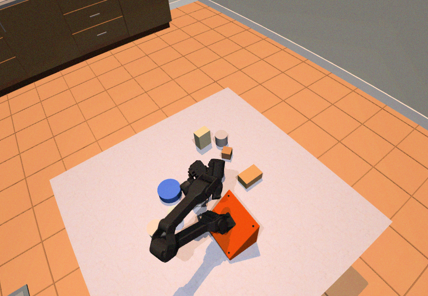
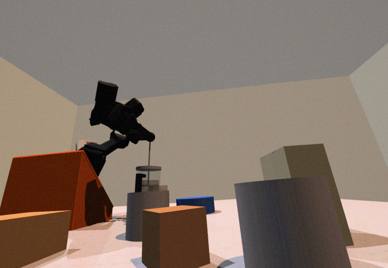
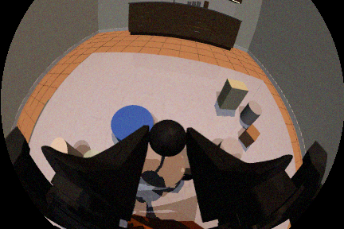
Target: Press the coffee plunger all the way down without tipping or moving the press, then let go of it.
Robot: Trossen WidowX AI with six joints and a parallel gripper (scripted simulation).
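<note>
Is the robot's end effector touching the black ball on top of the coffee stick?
Touching. In the wrist view, the end effector has both dark fingers pressed against the sides of the black knob, with no gap showing.

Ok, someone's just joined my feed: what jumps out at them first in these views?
Probably the black arm's hand, shut on the round black knob of the coffee press near the middle of the table; the thin rod still stands tall above the lid. Next, the big orange wedge under the arm's base, and the blue disc just beside the arm.
</note>
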